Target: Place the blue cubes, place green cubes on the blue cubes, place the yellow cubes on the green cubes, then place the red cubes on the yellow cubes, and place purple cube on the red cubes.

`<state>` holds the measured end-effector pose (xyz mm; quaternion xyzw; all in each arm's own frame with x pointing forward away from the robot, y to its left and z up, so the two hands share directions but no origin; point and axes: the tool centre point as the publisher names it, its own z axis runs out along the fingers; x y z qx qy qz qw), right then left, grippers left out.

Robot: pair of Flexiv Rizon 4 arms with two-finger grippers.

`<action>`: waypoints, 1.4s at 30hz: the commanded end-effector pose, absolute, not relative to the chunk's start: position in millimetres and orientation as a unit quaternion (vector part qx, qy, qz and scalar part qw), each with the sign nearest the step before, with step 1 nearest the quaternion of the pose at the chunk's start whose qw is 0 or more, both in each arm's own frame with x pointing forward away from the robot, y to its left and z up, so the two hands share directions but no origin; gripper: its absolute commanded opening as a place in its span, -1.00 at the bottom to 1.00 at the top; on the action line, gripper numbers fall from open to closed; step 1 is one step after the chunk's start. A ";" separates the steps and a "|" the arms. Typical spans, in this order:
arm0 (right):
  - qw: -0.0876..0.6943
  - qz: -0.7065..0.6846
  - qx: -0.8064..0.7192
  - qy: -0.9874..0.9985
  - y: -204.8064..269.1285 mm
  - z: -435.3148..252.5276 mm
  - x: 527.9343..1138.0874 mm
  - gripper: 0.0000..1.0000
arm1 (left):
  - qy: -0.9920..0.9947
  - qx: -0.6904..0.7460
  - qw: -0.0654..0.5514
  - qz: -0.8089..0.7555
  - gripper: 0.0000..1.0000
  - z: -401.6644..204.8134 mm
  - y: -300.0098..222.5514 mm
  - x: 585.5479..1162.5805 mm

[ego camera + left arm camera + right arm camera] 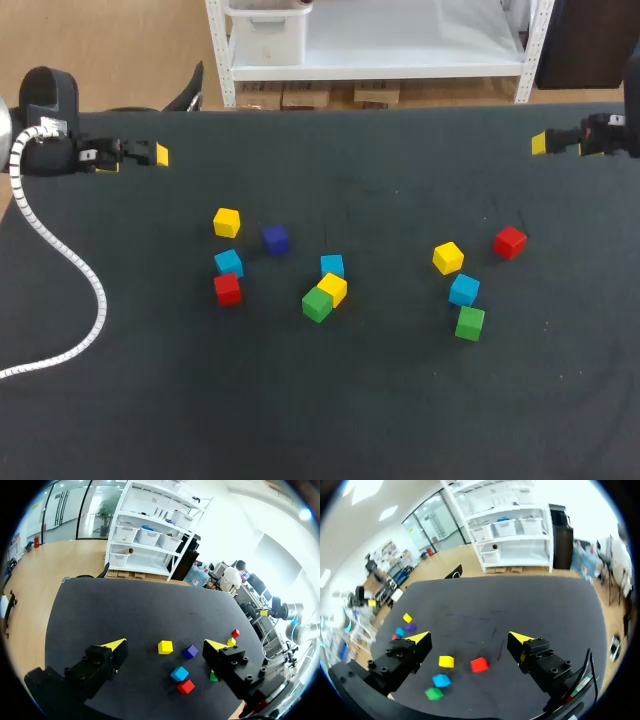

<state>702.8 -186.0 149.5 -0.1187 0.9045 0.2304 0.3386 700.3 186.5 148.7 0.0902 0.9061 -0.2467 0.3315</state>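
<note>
**Both grippers spread and empty, eleven cubes loose on the table**

We see our left gripper [165,644] over the table's [150,420] far left corner. Its fingers are wide apart with nothing between them. Our right gripper [469,638] is over the far right corner, just as wide and just as empty. Both are well apart from the cubes.

Every cube sits singly on the dark table, in three clusters.

- **Left cluster:** the left yellow cube [227,222] is farthest back, with the purple cube [276,239] near it toward the middle. The left blue cube [229,263] is in front of the yellow one, and the left red cube [228,289] is just in front of the blue one.
- **Middle cluster:** the middle blue cube [332,266], middle yellow cube [332,289] and middle green cube [317,304] are bunched together. We cannot tell whether they touch.
- **Right cluster:** the right red cube [510,242] is outermost. The right yellow cube [448,258], right blue cube [464,290] and right green cube [469,323] run in a short line toward us.

A white cable [90,290] trails from our left arm across the table's left side.
</note>
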 end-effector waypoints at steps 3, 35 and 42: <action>0.327 0.210 -0.392 0.834 -214.1 147.5 708.0 1.00 | 0.908 0.089 0.329 -0.243 1.00 150.0 185.1 700.4; 0.205 0.224 -0.662 0.685 -262.1 132.8 733.4 1.00 | 0.908 0.089 0.329 -0.243 1.00 150.0 185.1 700.4; 0.236 0.266 -0.657 0.665 -268.9 112.1 751.3 1.00 | 0.908 0.089 0.329 -0.243 1.00 150.0 185.1 700.4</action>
